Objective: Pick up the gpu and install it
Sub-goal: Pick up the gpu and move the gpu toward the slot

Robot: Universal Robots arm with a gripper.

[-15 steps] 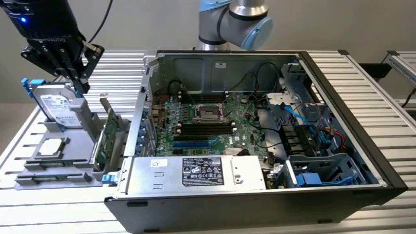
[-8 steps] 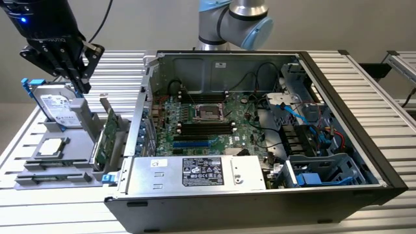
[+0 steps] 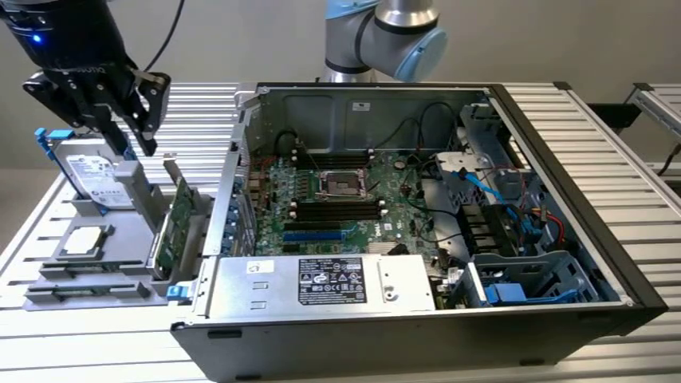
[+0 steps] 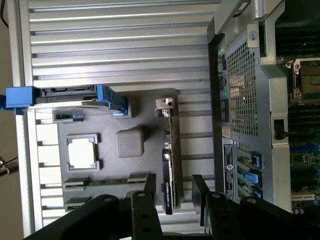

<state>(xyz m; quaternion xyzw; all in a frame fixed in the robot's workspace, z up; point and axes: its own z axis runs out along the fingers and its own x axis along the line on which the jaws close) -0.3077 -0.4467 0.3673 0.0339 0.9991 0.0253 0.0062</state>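
The gpu (image 3: 175,227) stands on edge in a slot of the grey holder (image 3: 107,275), just beside the open computer case (image 3: 352,351), at the exterior view's left. Its green board faces the case. In the wrist view the gpu (image 4: 170,145) shows edge-on, with its silver bracket at one end. My gripper (image 3: 130,144) hangs well above the holder, over the gpu and the hard drive. Seen from the wrist, my gripper (image 4: 173,179) is lined up with the card, its black fingers (image 4: 150,187) standing apart on either side of the card's line with nothing between them.
A silver hard drive in a blue frame (image 3: 96,171) stands at the holder's back, and a square processor chip (image 3: 88,238) lies in a recess. Inside the case lies the motherboard (image 3: 330,207) with blue slots (image 3: 314,237). The case's rear wall (image 4: 240,95) is close beside the card.
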